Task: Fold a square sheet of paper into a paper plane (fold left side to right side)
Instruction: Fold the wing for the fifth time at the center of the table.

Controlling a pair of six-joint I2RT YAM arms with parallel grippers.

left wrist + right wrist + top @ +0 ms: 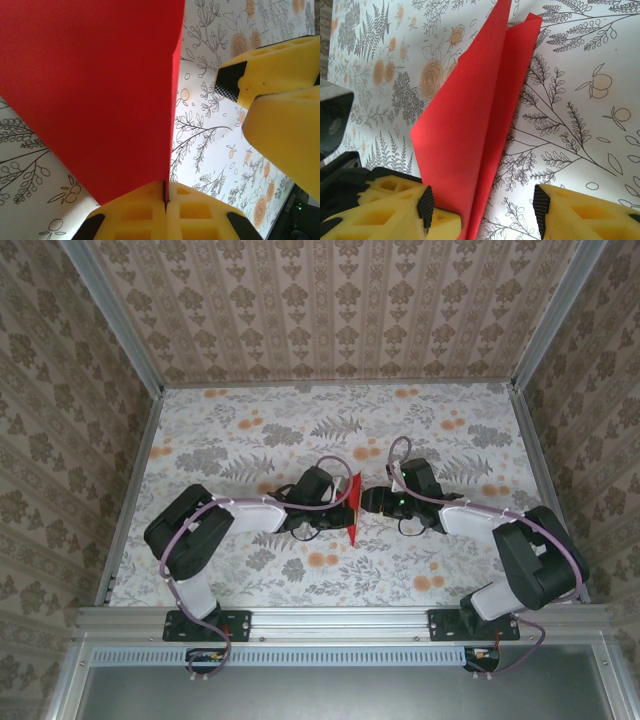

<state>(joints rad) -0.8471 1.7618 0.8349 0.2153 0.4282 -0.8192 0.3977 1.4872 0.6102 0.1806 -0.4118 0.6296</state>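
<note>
Already creased into a narrow layered dart, the paper plane [470,135] is pinched in the closed left gripper [165,199] and clear of the part-open right gripper [482,210]; final flattening seemingly remains.

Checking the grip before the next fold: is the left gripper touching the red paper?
Touching. The left wrist view shows the left gripper shut on the red paper, its edge pinched between the yellow fingers.
</note>
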